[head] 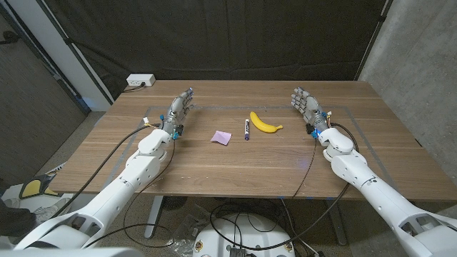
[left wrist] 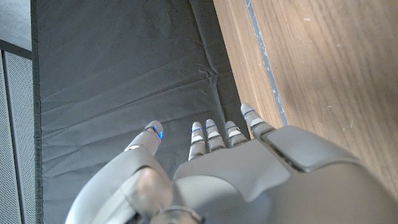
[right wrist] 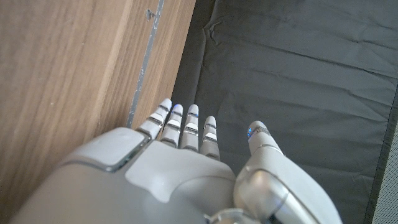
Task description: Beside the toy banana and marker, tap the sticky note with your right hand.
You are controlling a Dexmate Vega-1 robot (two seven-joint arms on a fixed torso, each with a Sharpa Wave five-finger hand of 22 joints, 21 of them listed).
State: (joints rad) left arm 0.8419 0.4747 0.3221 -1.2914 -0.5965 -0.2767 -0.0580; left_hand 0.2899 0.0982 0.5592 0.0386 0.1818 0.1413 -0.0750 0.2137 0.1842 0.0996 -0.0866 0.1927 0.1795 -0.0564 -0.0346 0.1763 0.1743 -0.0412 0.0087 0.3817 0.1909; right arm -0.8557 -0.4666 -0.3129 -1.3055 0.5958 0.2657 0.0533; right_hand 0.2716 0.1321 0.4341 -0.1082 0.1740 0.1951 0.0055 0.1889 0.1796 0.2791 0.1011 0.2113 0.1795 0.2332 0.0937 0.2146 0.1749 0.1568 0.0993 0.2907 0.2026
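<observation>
On the table, the purple sticky note is lying just beside the marker and toy banana. Both hands are waiting, fingers apart and holding nothing, so the tapping is probably not starting yet. Next, the right hand is likely needing to reach across, past the banana and marker, while the left hand is waiting.

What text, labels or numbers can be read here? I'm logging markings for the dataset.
None can be read.
marker: any print on its barrel is too small to make out.
sticky note: looks blank.
toy banana: no marking visible.
white power strip: no readable label.
</observation>
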